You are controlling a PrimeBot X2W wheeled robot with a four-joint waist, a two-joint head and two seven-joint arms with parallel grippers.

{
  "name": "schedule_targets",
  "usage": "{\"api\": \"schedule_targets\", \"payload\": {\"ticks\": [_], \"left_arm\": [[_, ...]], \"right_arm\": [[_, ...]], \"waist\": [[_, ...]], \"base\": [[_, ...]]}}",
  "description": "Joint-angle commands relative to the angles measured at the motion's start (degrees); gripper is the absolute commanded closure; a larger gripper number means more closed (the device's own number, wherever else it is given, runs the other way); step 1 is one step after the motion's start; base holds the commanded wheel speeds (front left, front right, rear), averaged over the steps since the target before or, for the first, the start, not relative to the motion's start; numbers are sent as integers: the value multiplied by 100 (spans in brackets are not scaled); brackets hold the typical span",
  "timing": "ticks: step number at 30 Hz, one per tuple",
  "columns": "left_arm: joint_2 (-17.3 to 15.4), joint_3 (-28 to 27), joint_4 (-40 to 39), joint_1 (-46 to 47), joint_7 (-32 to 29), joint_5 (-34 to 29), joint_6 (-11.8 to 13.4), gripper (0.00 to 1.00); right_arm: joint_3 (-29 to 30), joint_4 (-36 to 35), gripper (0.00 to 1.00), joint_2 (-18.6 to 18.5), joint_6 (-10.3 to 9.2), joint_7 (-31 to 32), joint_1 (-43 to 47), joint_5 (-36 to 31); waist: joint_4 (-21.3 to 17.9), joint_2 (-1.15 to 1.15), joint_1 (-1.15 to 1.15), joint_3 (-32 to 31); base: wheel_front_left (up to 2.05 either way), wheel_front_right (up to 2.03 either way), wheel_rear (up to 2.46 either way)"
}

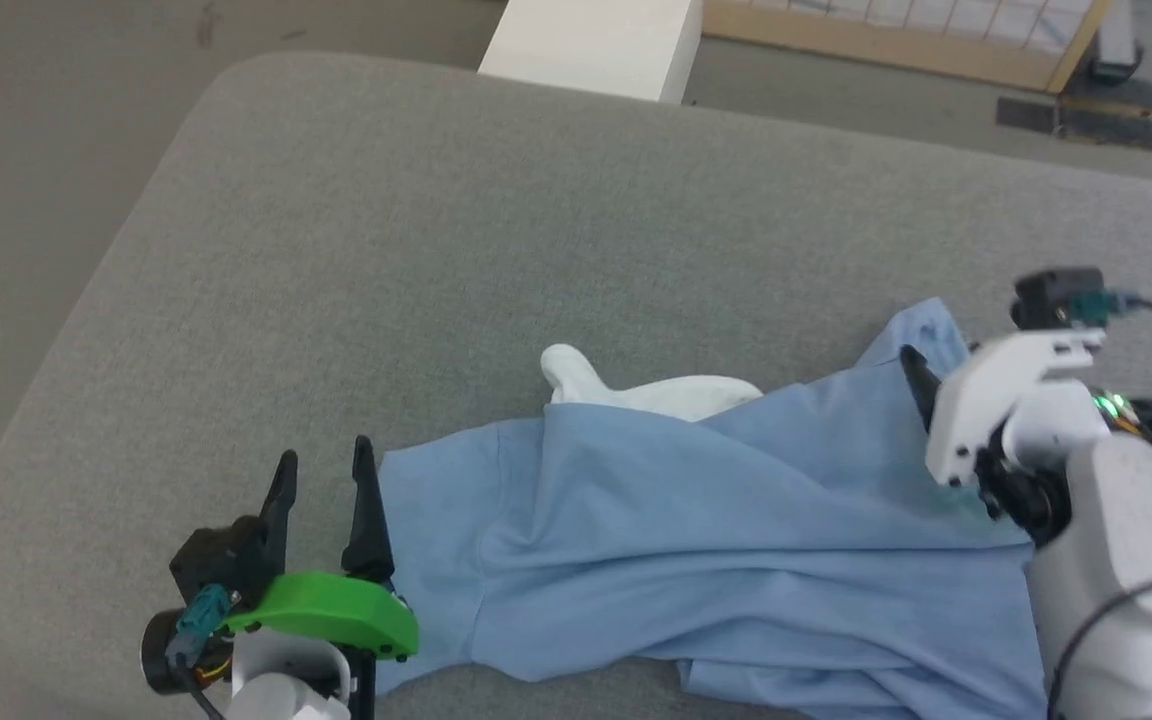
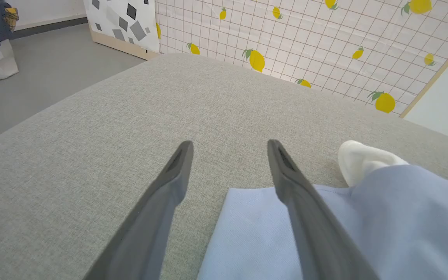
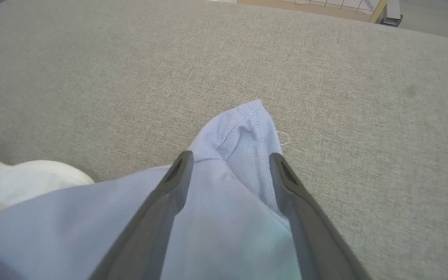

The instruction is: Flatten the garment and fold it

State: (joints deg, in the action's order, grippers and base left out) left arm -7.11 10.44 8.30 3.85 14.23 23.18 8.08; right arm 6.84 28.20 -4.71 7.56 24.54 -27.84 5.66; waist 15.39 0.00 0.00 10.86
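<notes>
The garment [image 1: 696,520], light blue, lies bunched in long folds across the front of the grey padded surface [image 1: 436,250]. My left gripper [image 1: 324,455] stands open at its left end, with its right finger beside the cloth's edge. In the left wrist view a flat corner of the garment [image 2: 247,229] lies under and beside the right finger of the left gripper [image 2: 230,144]. My right gripper [image 1: 921,375] hangs over the garment's far right corner. In the right wrist view that pointed, seamed corner of the garment [image 3: 243,132] sits between the spread fingers of the right gripper [image 3: 230,154], jaws open.
A white soft cloth [image 1: 636,392] pokes out from under the garment's far edge. Beyond the surface stand a white box [image 1: 596,40] and a wood-framed grid panel [image 1: 896,40] on the floor. The surface's rounded corner falls away at the left.
</notes>
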Motion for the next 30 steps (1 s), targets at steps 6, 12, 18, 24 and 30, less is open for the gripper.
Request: {"api": "schedule_targets", "payload": {"ticks": [6,12,18,24,30], "left_arm": [[102,36,124,229,57,-50,-85,0],[152,56,245,244,67,-43,-112,0],[133,36,292,233,70,-58,-111,0],[84,26,285,189,69,-61,-106,0],[31,57,279,84,13,-34,-116,0]], "right_arm": [[-166,609,39,23,-8,947,-643,-186],[-141,522,100,60,-8,1248,-802,-413],[33,61,100,93,-8,205,-1071,-433],[390,-440,100,-72,-8,-904,-938,-494],[1361,-686,100,-4,-8,-865,116,-506]], "waist": [[254,0,0,344],[275,0,0,285],[122,0,0,149],[-128,0,0,-51],[-427,0,0,-228]], "base": [[0,0,0],[0,0,0],[0,0,0],[0,0,0],[0,0,0]]}}
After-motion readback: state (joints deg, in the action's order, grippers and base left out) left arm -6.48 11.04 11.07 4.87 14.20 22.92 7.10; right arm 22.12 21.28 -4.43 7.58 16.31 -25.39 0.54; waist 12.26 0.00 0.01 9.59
